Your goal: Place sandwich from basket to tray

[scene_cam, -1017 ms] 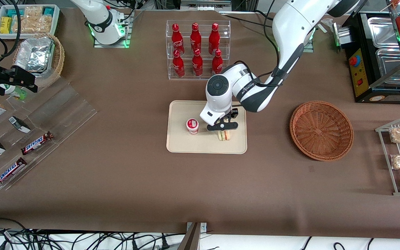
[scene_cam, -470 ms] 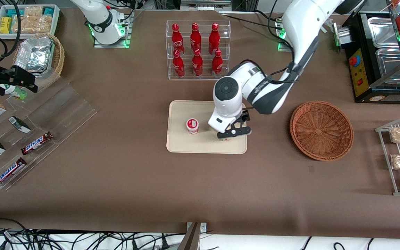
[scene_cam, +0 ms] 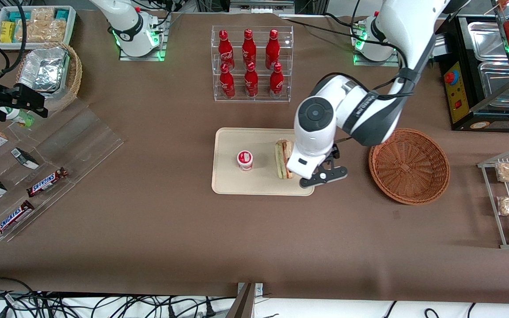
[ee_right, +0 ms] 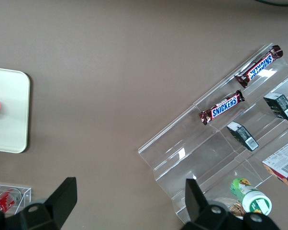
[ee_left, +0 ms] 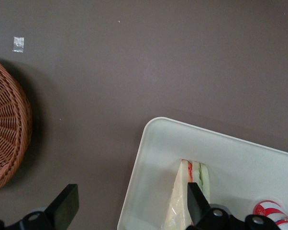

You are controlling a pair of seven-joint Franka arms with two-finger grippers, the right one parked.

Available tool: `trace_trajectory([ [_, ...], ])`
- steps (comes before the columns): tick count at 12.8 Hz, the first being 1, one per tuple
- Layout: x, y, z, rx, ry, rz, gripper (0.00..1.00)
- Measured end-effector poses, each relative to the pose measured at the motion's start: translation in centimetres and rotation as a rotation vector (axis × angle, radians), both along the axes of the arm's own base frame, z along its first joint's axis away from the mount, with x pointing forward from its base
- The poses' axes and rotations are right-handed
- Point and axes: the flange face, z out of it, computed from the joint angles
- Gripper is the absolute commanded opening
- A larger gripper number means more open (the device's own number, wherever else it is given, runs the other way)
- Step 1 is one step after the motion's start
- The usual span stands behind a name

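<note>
The sandwich point(scene_cam: 283, 159) lies on the tray point(scene_cam: 237, 183), near the edge closest to the basket point(scene_cam: 409, 165), with a small red-and-white cup point(scene_cam: 245, 160) well apart from it on the same tray. The basket holds nothing. The gripper point(scene_cam: 323, 176) hangs above that tray edge, just beside the sandwich, its fingers point(ee_left: 63, 208) spread wide and holding nothing; in the wrist view one finger sits over the bare surface point(ee_left: 134, 62) and the other over the sandwich's side.

The placing looks done. Judged as an object, the sandwich is light, soft and easily crushed: the bread would dent and the green and red layers could slide apart. Any further hold is best taken across the two flat bread faces, near the thick crust end, with a gentle squeeze.
</note>
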Motion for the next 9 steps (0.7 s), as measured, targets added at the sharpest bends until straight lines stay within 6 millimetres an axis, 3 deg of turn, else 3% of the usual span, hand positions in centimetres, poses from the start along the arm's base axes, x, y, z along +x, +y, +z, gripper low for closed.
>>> trace_trajectory([
  [2, 1.3, 3.7, 3.0, 0.015, 0.053, -0.034, 1.00],
  [6, 3.5, 13.0, 10.3, -0.032, 0.166, -0.186, 1.00],
  [9, 4.9, 19.9, 12.7, -0.081, 0.183, -0.306, 1.00],
])
